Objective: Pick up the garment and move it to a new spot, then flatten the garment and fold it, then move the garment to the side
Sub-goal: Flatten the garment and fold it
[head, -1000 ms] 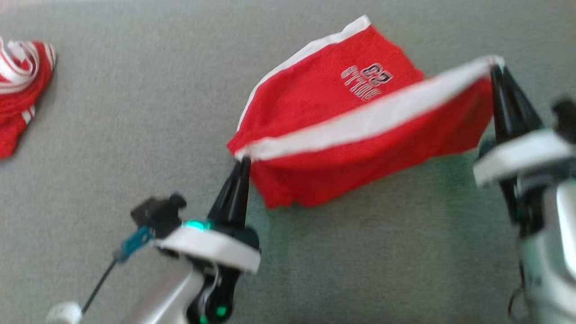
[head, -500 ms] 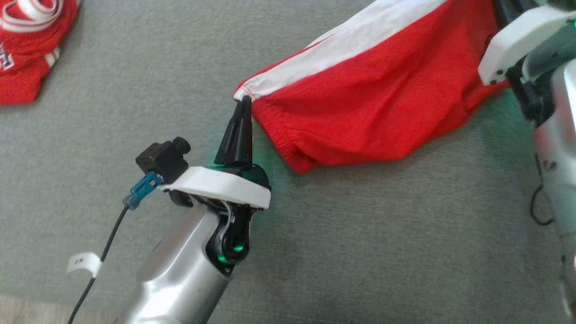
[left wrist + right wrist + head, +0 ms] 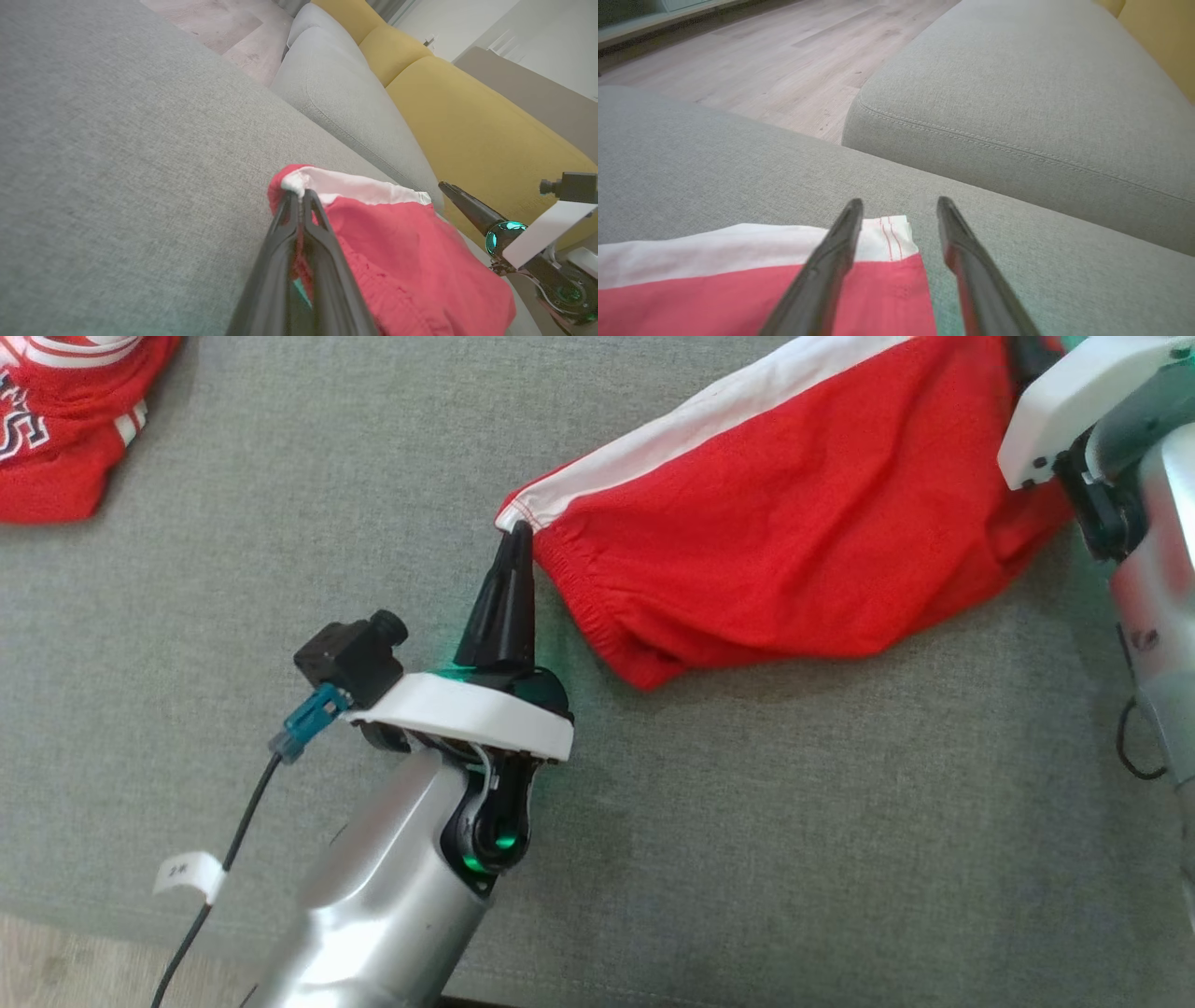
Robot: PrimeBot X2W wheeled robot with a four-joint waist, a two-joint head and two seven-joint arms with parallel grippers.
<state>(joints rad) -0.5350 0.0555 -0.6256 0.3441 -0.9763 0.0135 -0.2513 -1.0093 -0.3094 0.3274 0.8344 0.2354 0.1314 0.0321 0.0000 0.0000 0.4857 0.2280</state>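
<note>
The garment is red with a white band and lies stretched across the grey sofa seat. My left gripper is shut on its left white corner, and in the left wrist view the left gripper pinches that corner of the garment. In the right wrist view my right gripper stands open over the other white corner of the garment, which rests on the seat under the left finger. In the head view that end is out of frame, past the top edge.
Another red and white garment lies at the seat's far left. A second grey cushion adjoins the seat, with yellow back cushions behind. Wooden floor lies beyond the seat's edge.
The head view has shifted. My right gripper has opened and let go of the garment's right corner, which now lies on the seat. The left gripper keeps its grip.
</note>
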